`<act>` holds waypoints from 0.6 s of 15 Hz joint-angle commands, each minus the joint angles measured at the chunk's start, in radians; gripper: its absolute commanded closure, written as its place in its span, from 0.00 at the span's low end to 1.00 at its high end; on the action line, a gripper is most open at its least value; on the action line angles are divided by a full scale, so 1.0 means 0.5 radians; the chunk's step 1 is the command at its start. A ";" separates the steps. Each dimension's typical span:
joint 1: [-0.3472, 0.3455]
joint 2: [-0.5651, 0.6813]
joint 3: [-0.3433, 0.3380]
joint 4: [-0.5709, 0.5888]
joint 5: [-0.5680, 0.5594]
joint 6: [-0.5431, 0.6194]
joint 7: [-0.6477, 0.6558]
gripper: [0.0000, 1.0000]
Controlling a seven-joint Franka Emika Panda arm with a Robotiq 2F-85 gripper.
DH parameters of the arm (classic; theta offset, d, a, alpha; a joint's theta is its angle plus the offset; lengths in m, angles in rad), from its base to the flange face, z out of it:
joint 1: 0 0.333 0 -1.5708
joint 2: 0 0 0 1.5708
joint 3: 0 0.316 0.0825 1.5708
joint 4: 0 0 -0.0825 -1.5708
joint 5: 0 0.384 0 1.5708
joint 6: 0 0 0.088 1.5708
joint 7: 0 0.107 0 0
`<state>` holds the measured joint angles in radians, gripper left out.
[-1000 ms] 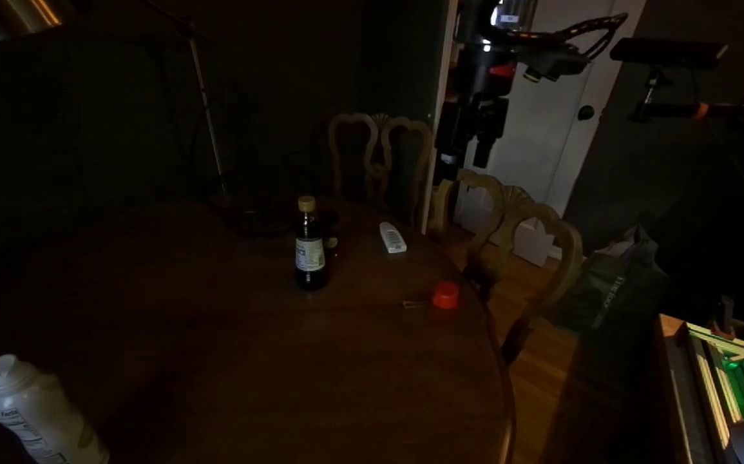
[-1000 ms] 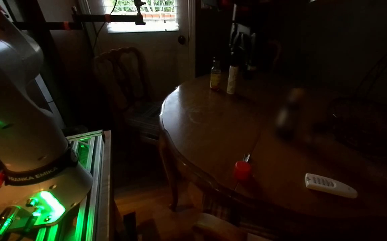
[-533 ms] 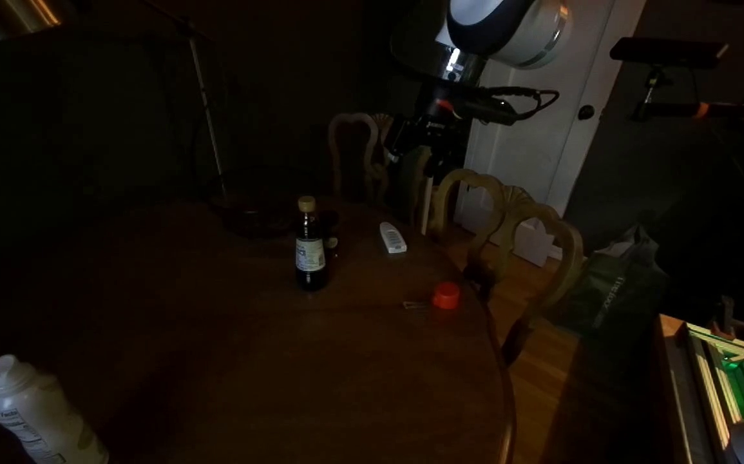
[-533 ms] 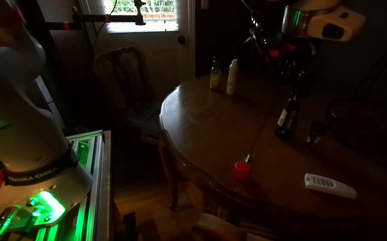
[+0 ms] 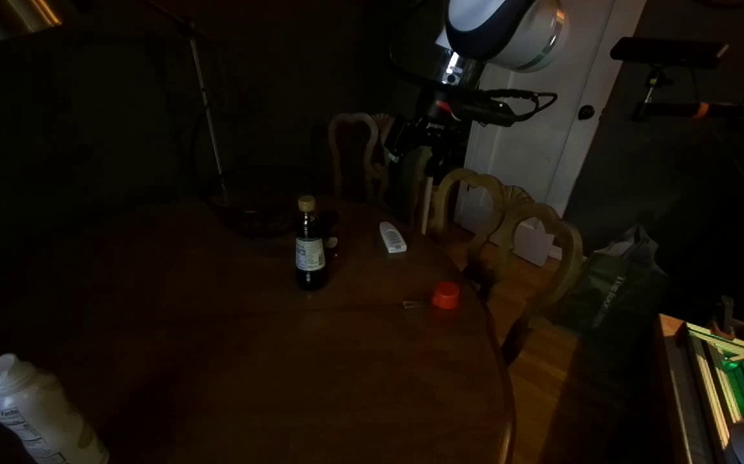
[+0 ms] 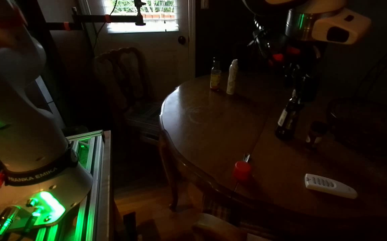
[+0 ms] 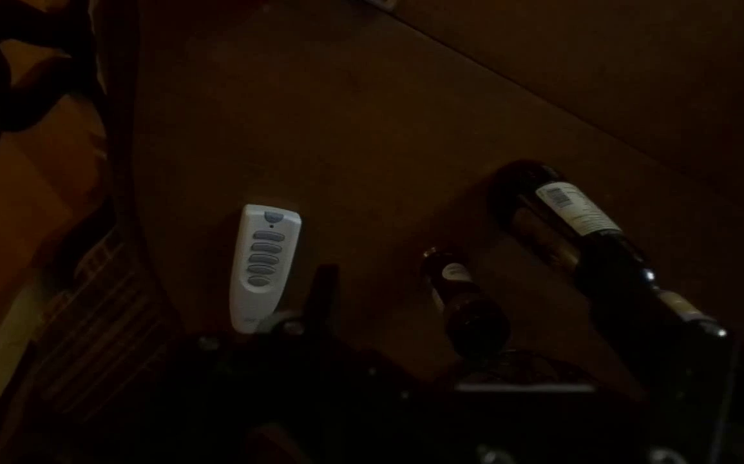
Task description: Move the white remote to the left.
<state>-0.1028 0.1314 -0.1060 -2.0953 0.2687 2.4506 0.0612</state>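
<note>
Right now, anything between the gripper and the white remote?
Nothing visible between the gripper and the white remote. In an exterior view, the dark bottle and small dark container appear left of both, seemingly off that path.

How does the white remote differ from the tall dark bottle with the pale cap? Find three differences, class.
The white remote lies flat, while the dark bottle stands upright. The remote is white; the bottle looks dark. The remote's face has grey buttons; the bottle wears a printed label. Both rest on the table.
</note>
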 commanded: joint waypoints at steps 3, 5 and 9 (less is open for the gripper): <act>-0.094 0.346 -0.053 0.190 -0.015 0.134 0.031 0.00; -0.128 0.465 -0.046 0.259 0.010 0.189 0.014 0.00; -0.199 0.687 0.008 0.418 0.071 0.262 -0.033 0.00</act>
<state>-0.1715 0.3808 -0.1296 -1.9680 0.2735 2.5597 0.0603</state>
